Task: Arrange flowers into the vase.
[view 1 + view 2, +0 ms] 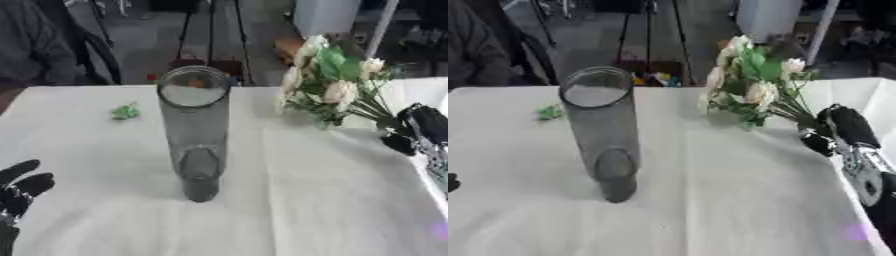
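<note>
Your white-clothed surface [332,210] fills the view. At its centre your tall clear glass vase [194,131] stands upright, nothing in it. Toward 2 o'clock from the vase, your bunch of cream flowers [331,82] with green leaves is lying on the surface, blooms tipped toward the vase, stems running down into your right hand [837,127], whose fingers curl round them. At 8 o'clock your left hand [19,190] rests open, fingers up. At 10 o'clock a small green scrap [125,112] lies on the cloth.

No legible txt, labels or nos. anywhere — nothing readable.
</note>
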You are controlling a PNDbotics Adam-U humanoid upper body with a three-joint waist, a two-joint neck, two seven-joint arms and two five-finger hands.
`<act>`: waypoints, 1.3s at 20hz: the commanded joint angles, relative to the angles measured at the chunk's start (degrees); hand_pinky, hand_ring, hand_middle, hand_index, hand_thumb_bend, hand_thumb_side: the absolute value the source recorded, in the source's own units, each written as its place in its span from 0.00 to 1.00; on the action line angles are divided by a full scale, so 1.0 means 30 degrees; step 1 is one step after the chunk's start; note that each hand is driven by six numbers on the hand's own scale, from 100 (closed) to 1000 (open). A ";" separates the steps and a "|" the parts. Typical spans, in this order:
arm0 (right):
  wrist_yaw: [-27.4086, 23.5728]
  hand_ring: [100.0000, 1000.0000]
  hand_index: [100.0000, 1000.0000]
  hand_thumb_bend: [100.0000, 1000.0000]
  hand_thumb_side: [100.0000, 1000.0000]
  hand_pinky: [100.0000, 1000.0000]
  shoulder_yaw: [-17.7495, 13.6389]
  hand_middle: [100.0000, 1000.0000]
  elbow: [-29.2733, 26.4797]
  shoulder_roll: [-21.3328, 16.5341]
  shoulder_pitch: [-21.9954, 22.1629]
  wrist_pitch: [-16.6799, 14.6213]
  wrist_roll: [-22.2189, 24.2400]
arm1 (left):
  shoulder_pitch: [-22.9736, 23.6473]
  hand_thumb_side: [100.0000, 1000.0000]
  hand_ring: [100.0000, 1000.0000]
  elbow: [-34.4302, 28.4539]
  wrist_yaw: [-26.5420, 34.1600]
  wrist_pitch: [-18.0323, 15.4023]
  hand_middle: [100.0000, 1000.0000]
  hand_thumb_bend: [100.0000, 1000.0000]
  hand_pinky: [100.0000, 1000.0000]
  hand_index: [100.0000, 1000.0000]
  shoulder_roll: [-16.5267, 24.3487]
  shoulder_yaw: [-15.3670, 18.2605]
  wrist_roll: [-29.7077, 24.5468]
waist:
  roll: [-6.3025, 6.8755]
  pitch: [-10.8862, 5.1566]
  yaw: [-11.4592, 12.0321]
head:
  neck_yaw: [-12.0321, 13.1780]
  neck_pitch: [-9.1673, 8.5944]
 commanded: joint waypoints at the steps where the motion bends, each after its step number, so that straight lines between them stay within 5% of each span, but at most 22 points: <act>1: -0.0008 0.00 0.09 0.00 0.59 0.00 -0.0125 0.00 -0.0518 -0.0506 -0.0242 -0.0212 -0.1043 | -0.0163 0.58 0.77 -0.0267 0.0080 -0.0012 0.79 0.86 0.84 0.82 0.0158 -0.0001 -0.0048 | 0.0011 -0.0327 -0.0012 | 0.0021 -0.0219; 6: 0.0105 0.00 0.03 0.00 0.77 0.00 -0.0104 0.00 -0.0818 -0.0581 -0.0230 -0.0625 -0.2609 | -0.0136 0.58 0.77 -0.0259 0.0088 -0.0013 0.79 0.86 0.84 0.83 0.0162 0.0002 -0.0039 | 0.0043 -0.0385 -0.0030 | 0.0006 -0.0207; 26: 0.0795 0.00 0.05 0.00 0.75 0.00 0.0786 0.00 -0.4981 -0.1642 -0.0770 -0.1491 -0.2617 | 0.0081 0.59 0.78 -0.0168 0.0027 -0.0017 0.79 0.84 0.83 0.82 0.0186 0.0106 0.0100 | -0.0264 -0.0791 -0.0486 | 0.0244 -0.0253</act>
